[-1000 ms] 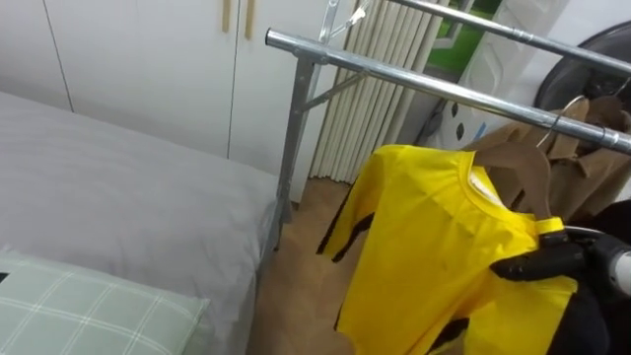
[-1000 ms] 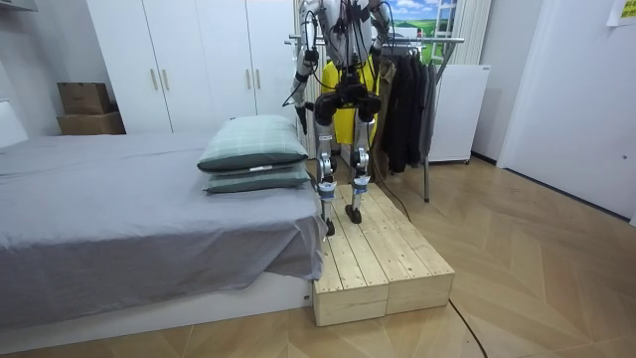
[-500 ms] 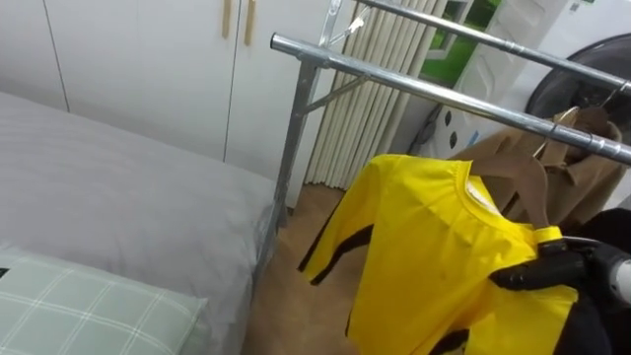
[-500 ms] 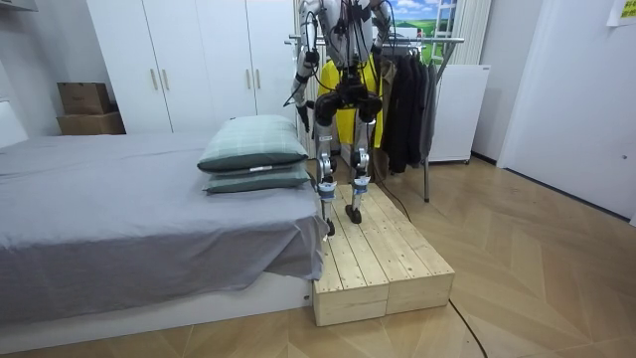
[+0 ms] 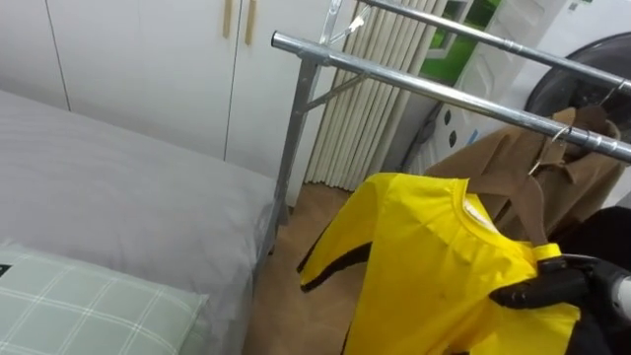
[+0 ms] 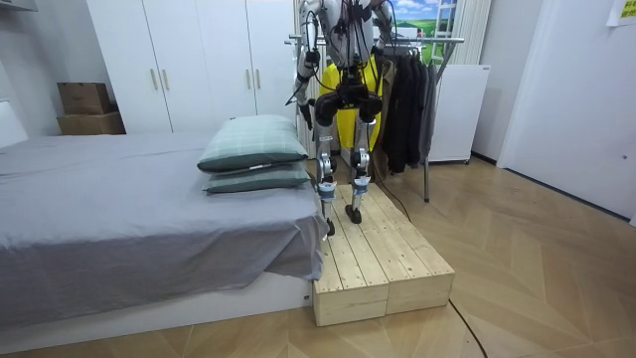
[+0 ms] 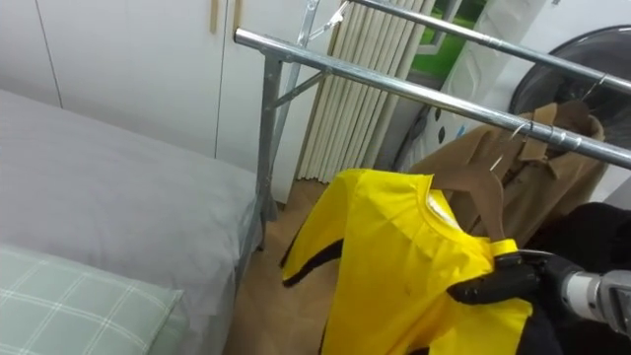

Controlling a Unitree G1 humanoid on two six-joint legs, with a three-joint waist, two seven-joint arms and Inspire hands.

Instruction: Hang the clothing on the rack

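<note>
Left eye view: yellow shirt (image 5: pixel 434 256) held up at the clothes rack

Robot stands on the wooden platform (image 6: pixel 383 264) by the bed (image 5: pixel 118 217), facing the metal rail (image 5: pixel 414 84). Its right hand (image 5: pixel 552 286), low on the right, is clenched on the shirt's shoulder. The shirt hangs just under the rail, beside a brown coat (image 5: pixel 582 168) further right. Can't tell if its hanger's hook is on the rail.

Bright, even indoor light w/ soft shadows, slight glare on metal rail (image 5: pixel 394 80).
</note>
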